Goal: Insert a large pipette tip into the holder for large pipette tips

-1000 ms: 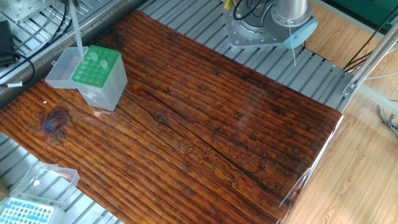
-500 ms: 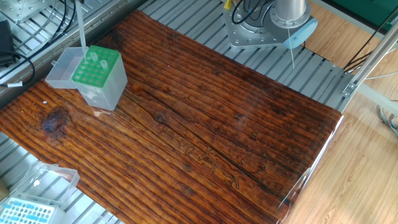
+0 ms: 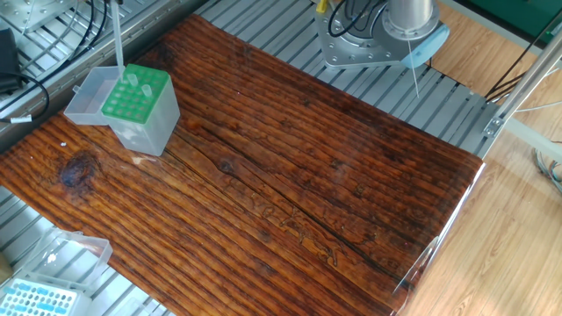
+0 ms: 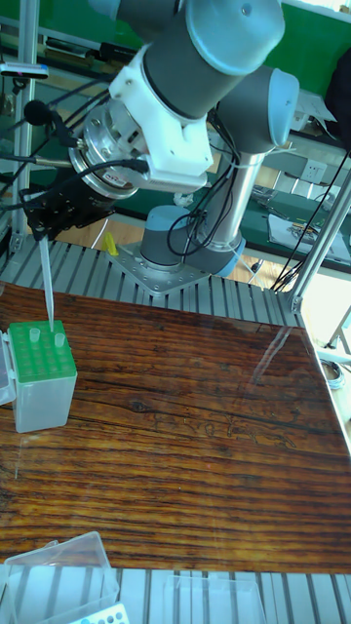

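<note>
Scene: my hand (image 4: 44,222) hangs above the green-topped box (image 4: 41,375) at the desk's (image 3: 290,167) far corner.
Grip: my fingers are closed on the top of a long pipette tip (image 4: 47,288), held upright.
Tip: its point sits just over the green rack, beside two tips (image 3: 133,81) already seated.
Progress: carried and roughly lined up; not yet pushed in.
Left: lower, seat, let go.

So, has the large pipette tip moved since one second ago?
Yes. In the fixed view the large pipette tip has shifted right, toward the holder's green rack, which has stayed put.
</note>
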You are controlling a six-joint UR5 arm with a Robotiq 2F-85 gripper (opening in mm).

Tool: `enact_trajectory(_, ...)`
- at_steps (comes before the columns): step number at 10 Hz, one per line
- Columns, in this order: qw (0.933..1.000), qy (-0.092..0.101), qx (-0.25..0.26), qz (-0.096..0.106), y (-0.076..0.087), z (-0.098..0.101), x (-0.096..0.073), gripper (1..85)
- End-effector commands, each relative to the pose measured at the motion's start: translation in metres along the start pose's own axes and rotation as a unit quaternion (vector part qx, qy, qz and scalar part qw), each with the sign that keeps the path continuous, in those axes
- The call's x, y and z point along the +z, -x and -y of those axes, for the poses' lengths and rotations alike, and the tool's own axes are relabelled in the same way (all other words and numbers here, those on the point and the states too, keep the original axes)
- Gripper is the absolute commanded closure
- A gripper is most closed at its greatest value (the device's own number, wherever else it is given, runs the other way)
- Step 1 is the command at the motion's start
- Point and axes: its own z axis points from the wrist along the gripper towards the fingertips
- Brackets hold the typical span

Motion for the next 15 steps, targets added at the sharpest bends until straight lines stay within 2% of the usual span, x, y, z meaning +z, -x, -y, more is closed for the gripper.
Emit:
enact_trajectory(1, 0.9998, 0.012, -0.013, -0.013, -0.003, -0.008, 0.004, 84.7)
enact_trajectory(3, 0.9997, 0.019, -0.016, -0.004, -0.001, -0.011, 0.005, 84.7)
enact_trajectory(5, 1.0000, 0.001, -0.002, 0.005, 0.009, -0.004, 0.003, 84.7)
enact_trajectory(6, 0.9999, 0.010, 0.002, 0.009, 0.012, -0.010, 0.000, 84.7)
enact_trajectory(9, 0.9998, 0.014, 0.002, 0.010, 0.008, -0.012, -0.005, 84.7)
enact_trajectory(10, 0.9996, 0.029, -0.003, 0.004, 0.005, -0.020, -0.006, 84.7)
enact_trajectory(11, 0.9994, 0.034, -0.007, 0.005, 0.005, -0.022, -0.006, 84.7)
enact_trajectory(12, 0.9995, 0.032, -0.006, 0.007, 0.006, -0.021, -0.006, 84.7)
enact_trajectory(13, 0.9995, 0.028, 0.002, 0.015, 0.010, -0.019, -0.006, 84.7)
enact_trajectory(15, 0.9965, 0.040, 0.034, 0.065, 0.037, -0.024, -0.008, 84.7)
